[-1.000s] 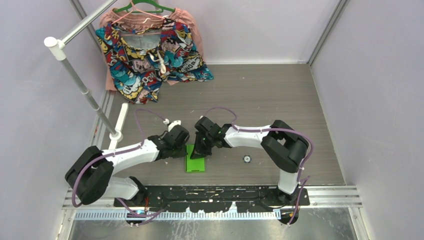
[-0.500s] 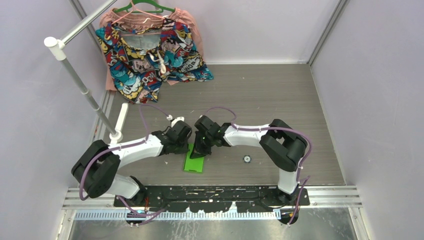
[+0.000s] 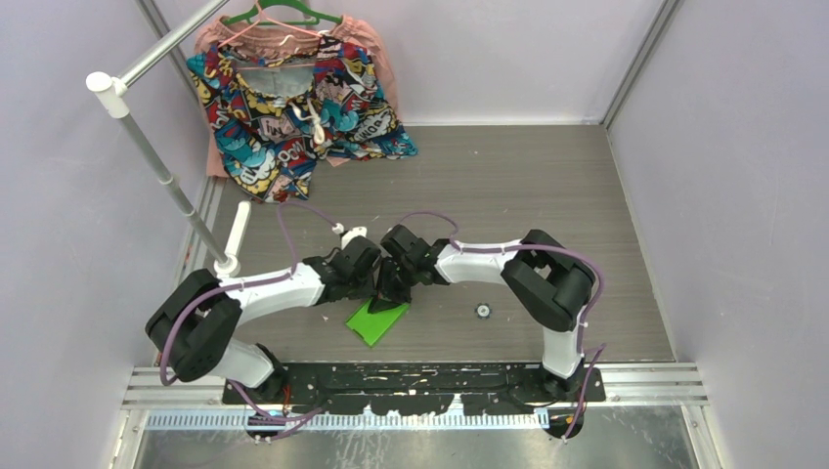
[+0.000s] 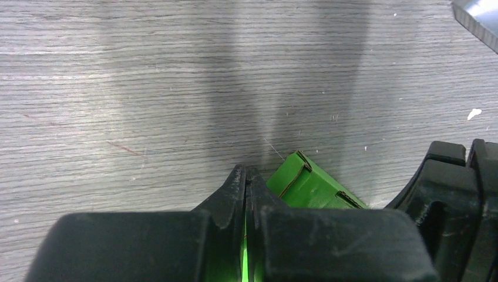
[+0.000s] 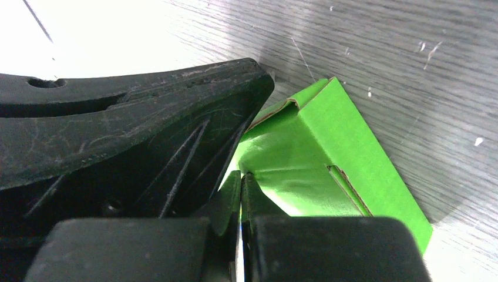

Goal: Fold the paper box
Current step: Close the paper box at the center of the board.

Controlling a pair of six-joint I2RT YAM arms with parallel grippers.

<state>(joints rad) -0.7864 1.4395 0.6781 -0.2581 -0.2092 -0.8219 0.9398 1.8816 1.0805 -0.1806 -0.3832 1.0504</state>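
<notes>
Compared with a second ago, the paper box point(image 3: 374, 321) has swung round. It lay then with its long sides running straight away from the arm bases, and it now sits on a slant, its near corner pointing down and left. The left claw point(image 3: 375, 289) has come in toward the right claw point(image 3: 392, 292), and the two now almost touch above the box's far edge.

In the left wrist view, the left claw point(image 4: 246, 177) has its jaws pressed together with a thin line of green card showing between them, so it is pinching the box point(image 4: 311, 185). The rest of the box shows just right of its tips. In the right wrist view, the right claw point(image 5: 241, 176) is also squeezed tight. The creases in the box point(image 5: 329, 138) gather at its tips, so it grips the card there. The folded green panel spreads ahead and to the right of that claw.

A small round thing point(image 3: 481, 311) lies on the table point(image 3: 547, 195) to the right of the right claw. Far beyond the left claw hangs a comic-print shirt point(image 3: 293, 107), whose lettering is too small to read.
</notes>
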